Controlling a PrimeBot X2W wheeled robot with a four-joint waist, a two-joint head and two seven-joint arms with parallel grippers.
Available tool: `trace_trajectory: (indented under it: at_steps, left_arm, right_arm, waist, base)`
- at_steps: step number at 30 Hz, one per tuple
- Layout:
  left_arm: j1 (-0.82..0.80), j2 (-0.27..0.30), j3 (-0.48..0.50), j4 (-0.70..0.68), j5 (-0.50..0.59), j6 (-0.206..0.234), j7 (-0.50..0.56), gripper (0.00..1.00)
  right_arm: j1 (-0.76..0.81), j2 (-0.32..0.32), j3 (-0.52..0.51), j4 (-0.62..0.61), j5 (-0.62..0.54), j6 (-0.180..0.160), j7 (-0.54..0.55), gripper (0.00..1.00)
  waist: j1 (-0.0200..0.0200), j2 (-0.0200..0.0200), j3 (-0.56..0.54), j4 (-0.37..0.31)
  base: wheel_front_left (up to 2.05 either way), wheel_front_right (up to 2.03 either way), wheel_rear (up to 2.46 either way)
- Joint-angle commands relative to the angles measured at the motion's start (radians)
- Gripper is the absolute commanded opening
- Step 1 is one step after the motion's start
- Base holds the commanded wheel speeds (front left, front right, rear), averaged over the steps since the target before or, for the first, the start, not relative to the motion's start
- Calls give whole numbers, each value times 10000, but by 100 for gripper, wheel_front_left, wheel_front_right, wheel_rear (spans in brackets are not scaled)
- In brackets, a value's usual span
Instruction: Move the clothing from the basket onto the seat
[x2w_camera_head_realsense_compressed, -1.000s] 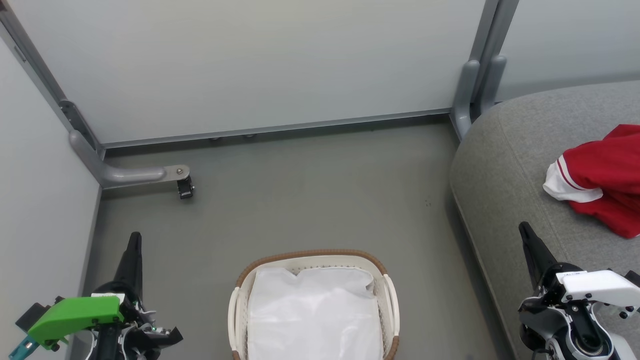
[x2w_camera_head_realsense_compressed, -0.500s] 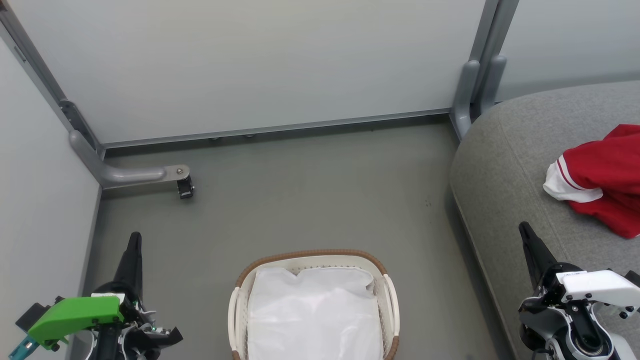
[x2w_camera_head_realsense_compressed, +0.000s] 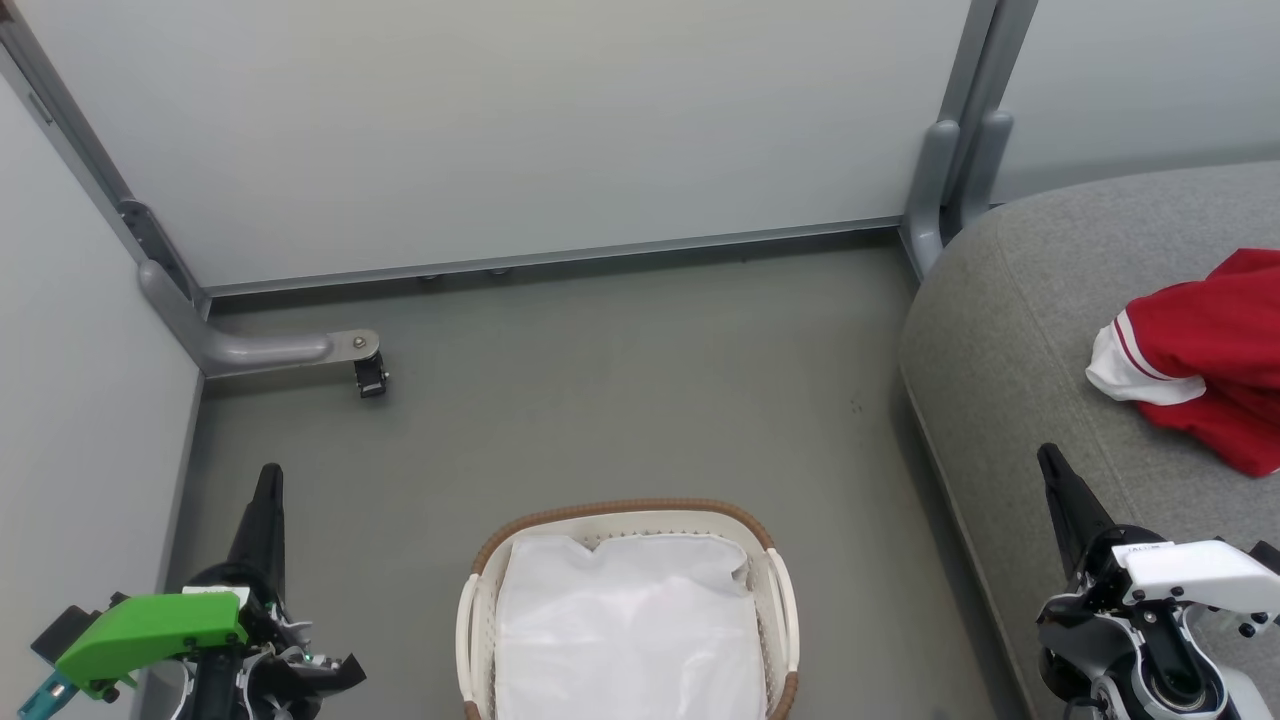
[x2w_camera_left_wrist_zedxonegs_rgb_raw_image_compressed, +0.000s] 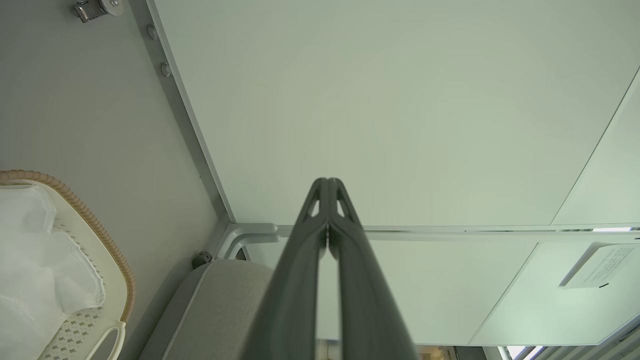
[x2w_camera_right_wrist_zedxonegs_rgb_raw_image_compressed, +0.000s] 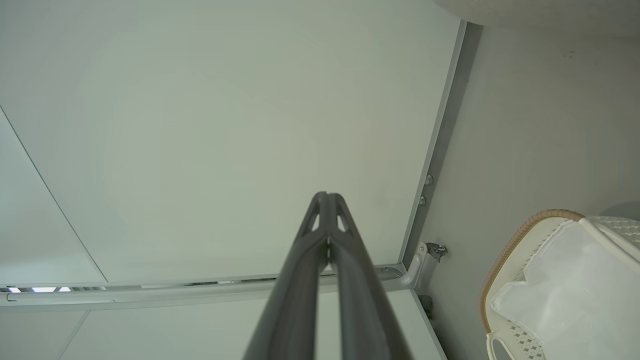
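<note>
Red clothing (x2w_camera_head_realsense_compressed: 1205, 355) with a white striped-trim panel lies bunched on the grey seat (x2w_camera_head_realsense_compressed: 1010, 340) at the right edge of the head view. The cream basket (x2w_camera_head_realsense_compressed: 625, 512) with its brown rim stands on the floor at bottom centre, holding just its white liner (x2w_camera_head_realsense_compressed: 628, 625). My left gripper (x2w_camera_head_realsense_compressed: 268, 478) hangs shut over the floor, left of the basket. My right gripper (x2w_camera_head_realsense_compressed: 1049, 457) is shut above the seat's front edge, below and left of the clothing. Both wrist views show the fingertips pressed together, left gripper (x2w_camera_left_wrist_zedxonegs_rgb_raw_image_compressed: 327, 182), right gripper (x2w_camera_right_wrist_zedxonegs_rgb_raw_image_compressed: 326, 196), with nothing between them.
Pale partition walls (x2w_camera_head_realsense_compressed: 500, 130) with grey metal frames enclose the floor at the back and left. A grey bracket with a small black caster (x2w_camera_head_realsense_compressed: 370, 378) juts out at the left. The grey floor (x2w_camera_head_realsense_compressed: 620, 380) lies between basket, wall and seat.
</note>
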Motion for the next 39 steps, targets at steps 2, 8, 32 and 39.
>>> trace_trajectory:
  at_steps: [2,8,32,39]
  left_arm:
    - [-97,69,21,-15,-30,-54,33,0]
    - [-97,69,21,-15,-30,-54,34,0]
    - [-97,70,20,-15,-31,-55,32,0]
    - [-97,70,20,-15,-31,-55,32,0]
  right_arm:
    - [105,-59,-17,-28,37,-3,29,0]
    - [105,-60,-17,-28,38,-3,29,0]
    - [106,-60,-16,-27,38,-3,28,0]
    - [106,-60,-16,-27,38,-3,28,0]
  waist:
    - [0,-1,0,0]
    - [0,-1,0,0]
    - [0,-1,0,0]
    - [0,-1,0,0]
  base:
    - [0,0,0]
    - [0,0,0]
    - [0,0,0]
    - [0,0,0]
